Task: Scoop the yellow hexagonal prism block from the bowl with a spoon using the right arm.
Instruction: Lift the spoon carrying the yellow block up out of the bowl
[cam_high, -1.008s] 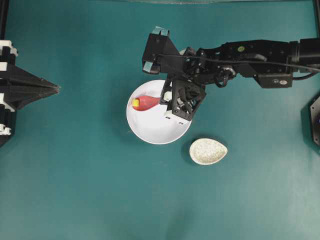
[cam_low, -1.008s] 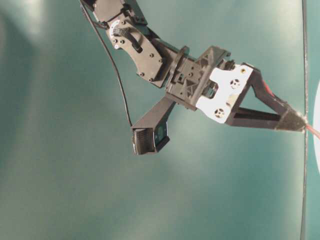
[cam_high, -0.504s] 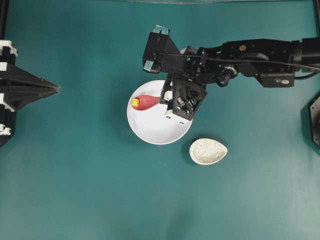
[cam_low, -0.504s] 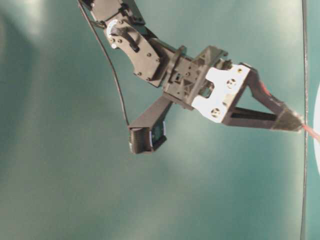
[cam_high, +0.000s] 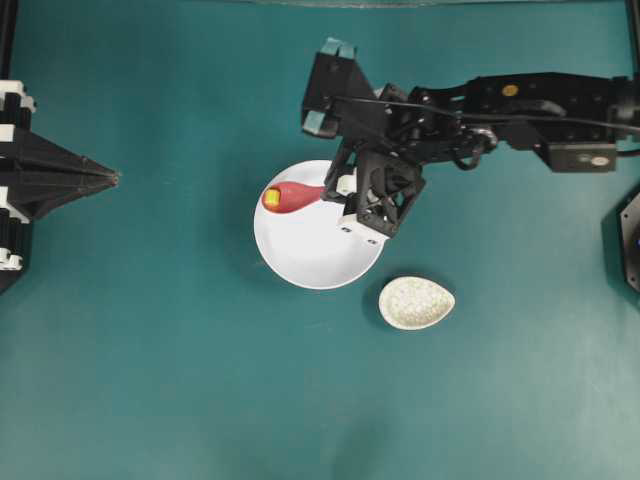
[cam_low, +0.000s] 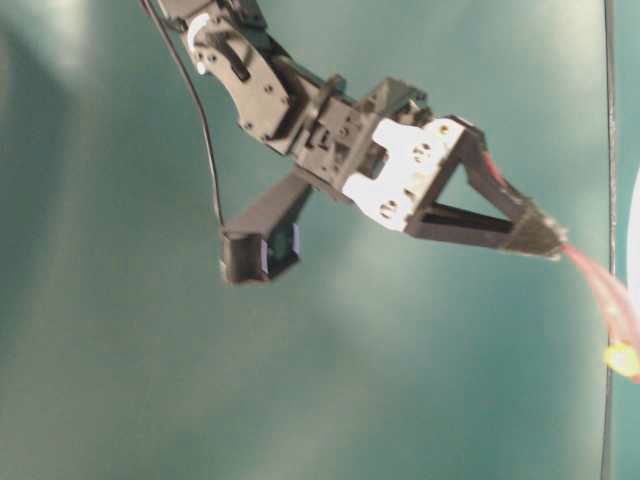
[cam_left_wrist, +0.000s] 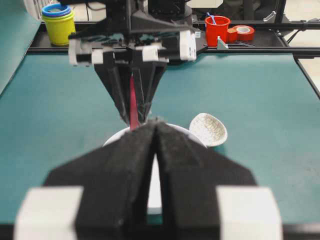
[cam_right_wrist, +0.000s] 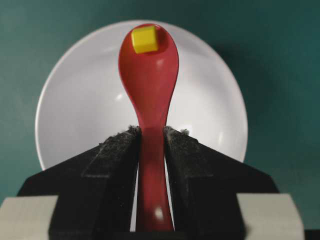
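Spoon (cam_high: 291, 196): handle clamped in right end effector (cam_high: 338, 190), scoop over bowl (cam_high: 310, 250) rim, carrying yellow block (cam_high: 271, 196). Speckled rest (cam_high: 416, 302) beside bowl. Left end effector (cam_left_wrist: 154, 131) closed, empty.

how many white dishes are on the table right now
2. The large round bowl sits near the table's middle, under the spoon that the right gripper holds. The small speckled egg-shaped dish lies just beside it, apart from it. None appears hidden.

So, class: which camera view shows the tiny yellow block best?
The right wrist view: the tiny yellow block sits large and sharp in the glossy red spoon's scoop. Overhead it is a small dot; table-level, a blurred spot at the edge; the left wrist view hides it.
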